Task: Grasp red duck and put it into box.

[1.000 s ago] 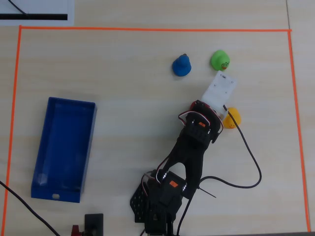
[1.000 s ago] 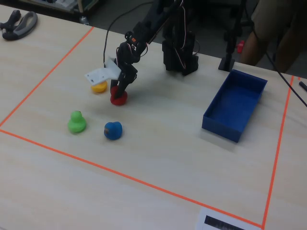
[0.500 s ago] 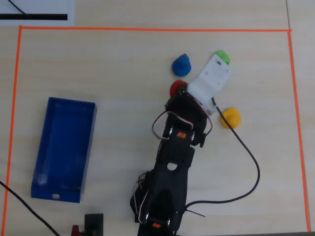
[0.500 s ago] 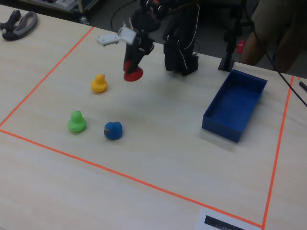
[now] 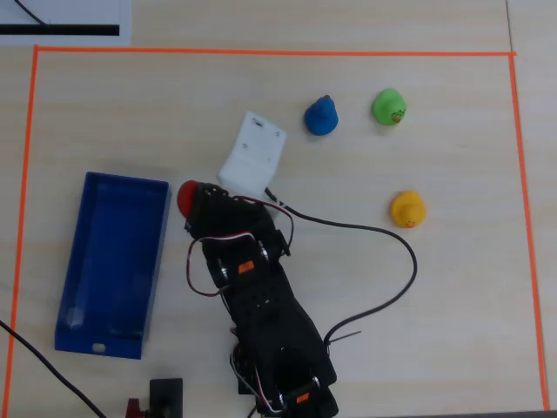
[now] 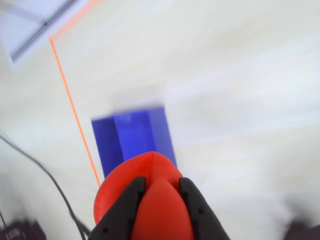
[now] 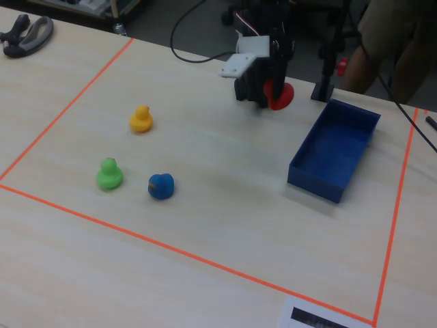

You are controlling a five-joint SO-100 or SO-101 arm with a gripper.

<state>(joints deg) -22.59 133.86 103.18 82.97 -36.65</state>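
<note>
Overhead view, left to right: the blue box (image 5: 113, 261) lies at the left of the desk (image 5: 261, 96). Just right of its upper corner the hand (image 5: 193, 202) is clamped on the red duck (image 5: 186, 197), held above the desk and outside the box. Further right sit a blue duck (image 5: 321, 116), a green duck (image 5: 389, 106) and, lower, a yellow duck (image 5: 407, 209). Wrist view shows both black fingers (image 6: 192, 207) pressed against the red duck, the box beyond it.
</note>
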